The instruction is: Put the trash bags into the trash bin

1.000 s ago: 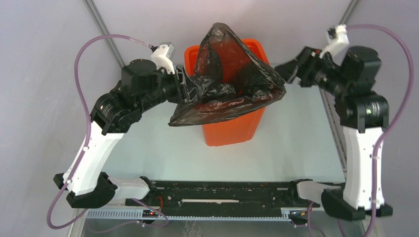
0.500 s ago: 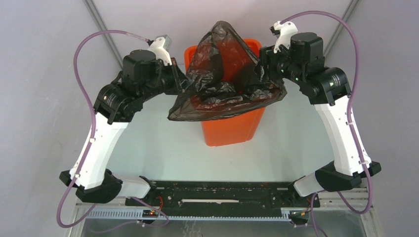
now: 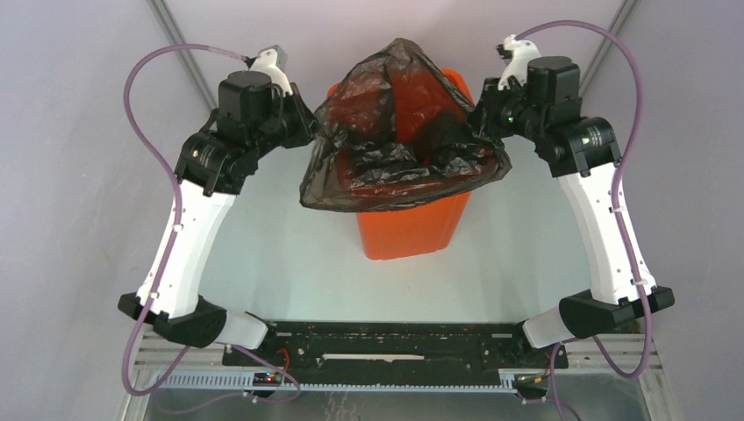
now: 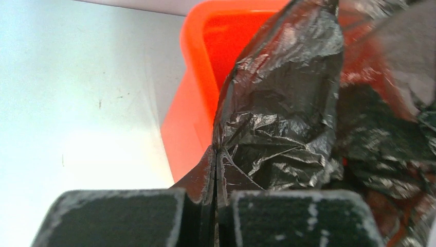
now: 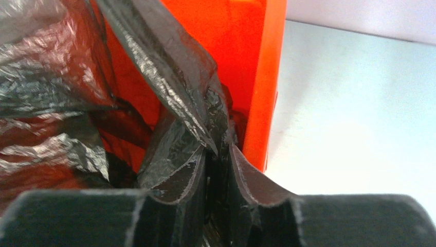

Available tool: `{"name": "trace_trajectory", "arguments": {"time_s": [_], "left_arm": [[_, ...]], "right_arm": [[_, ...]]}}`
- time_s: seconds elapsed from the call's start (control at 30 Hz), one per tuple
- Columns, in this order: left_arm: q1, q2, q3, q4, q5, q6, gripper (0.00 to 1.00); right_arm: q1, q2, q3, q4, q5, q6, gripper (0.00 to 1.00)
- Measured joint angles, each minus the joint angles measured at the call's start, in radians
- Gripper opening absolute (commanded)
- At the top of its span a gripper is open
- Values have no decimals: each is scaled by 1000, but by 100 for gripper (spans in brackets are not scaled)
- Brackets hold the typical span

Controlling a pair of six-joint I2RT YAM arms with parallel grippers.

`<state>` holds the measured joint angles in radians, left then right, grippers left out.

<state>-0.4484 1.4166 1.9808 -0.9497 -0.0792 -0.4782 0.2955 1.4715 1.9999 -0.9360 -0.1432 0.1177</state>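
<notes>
The left gripper [image 4: 215,160] pinches tight, and the right gripper [image 5: 218,154], still part open, has its fingers around, the thin, glossy, crinkled black plastic bag [image 3: 399,149], spread between them over the smooth orange plastic bin [image 3: 408,232].

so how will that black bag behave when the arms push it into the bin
Probably floppy: the trash bag sags and creases between the left gripper and right gripper. Likely very light: thin film showing orange through. It may snag on the trash bin rim, which it overhangs.

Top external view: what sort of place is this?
Probably a robot test cell: plain grey walls with metal struts, a pale table, an orange trash bin as prop.
</notes>
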Motion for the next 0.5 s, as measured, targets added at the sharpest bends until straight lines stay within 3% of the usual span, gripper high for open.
{"name": "trace_trajectory", "arguments": {"time_s": [0.23,0.5], "left_arm": [[87,92,32,51,3,0,0],[166,114,31,117,32,-3,0]], "right_arm": [[-240,19,-60,79,-251,190,29],[-262,151,24,95,-385,300,30]]}}
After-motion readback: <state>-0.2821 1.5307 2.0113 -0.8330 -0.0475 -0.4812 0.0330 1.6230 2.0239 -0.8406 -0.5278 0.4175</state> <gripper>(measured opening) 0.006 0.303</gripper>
